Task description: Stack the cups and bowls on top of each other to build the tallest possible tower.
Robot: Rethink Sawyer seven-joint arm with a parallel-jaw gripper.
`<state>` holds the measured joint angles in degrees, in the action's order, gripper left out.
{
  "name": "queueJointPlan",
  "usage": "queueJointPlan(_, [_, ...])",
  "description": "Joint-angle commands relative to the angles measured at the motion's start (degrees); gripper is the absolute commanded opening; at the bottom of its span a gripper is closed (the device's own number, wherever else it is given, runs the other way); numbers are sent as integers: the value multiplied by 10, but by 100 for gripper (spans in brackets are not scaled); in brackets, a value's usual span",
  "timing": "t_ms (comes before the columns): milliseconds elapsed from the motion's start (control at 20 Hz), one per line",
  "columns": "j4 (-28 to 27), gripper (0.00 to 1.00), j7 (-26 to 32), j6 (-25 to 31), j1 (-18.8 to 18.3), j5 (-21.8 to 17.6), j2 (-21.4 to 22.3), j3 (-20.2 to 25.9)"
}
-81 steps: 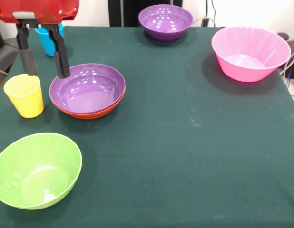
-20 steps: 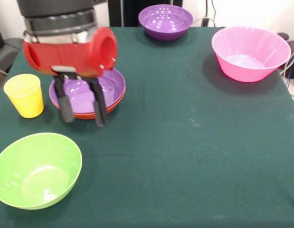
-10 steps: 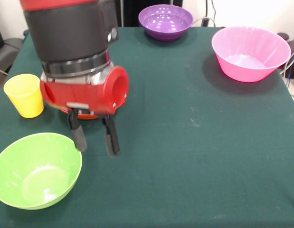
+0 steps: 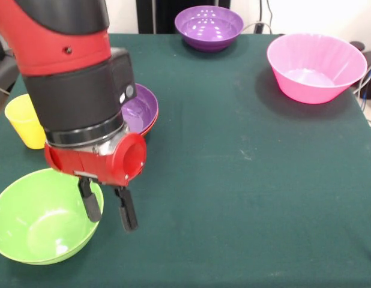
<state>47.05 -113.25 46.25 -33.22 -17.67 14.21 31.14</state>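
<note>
My gripper is open and empty, low over the right rim of the lime green bowl at the near left; one finger stands over the rim, the other outside it. Behind my arm a purple bowl sits nested in the wide orange bowl. The yellow cup stands upright at the left, partly hidden by the arm. A second purple bowl is at the far edge and the big pink bowl at the far right. The blue cup is hidden.
The green tablecloth covers the table. Cables hang off the right edge by the pink bowl.
My arm has come from the far left beside the yellow cup toward the near side, over the nested bowls, down to the green bowl's right rim. The fingers have stayed open.
</note>
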Motion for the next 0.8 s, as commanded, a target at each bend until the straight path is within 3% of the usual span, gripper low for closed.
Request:
queueJointPlan(50, [-42, 100, 156, 40, 9, -30, -32, 26])
queueJointPlan(350, [0, 100, 143, 7, -2, -28, -19, 18])
queueJointPlan(800, [54, 100, 145, 5, -27, -25, 17, 9])
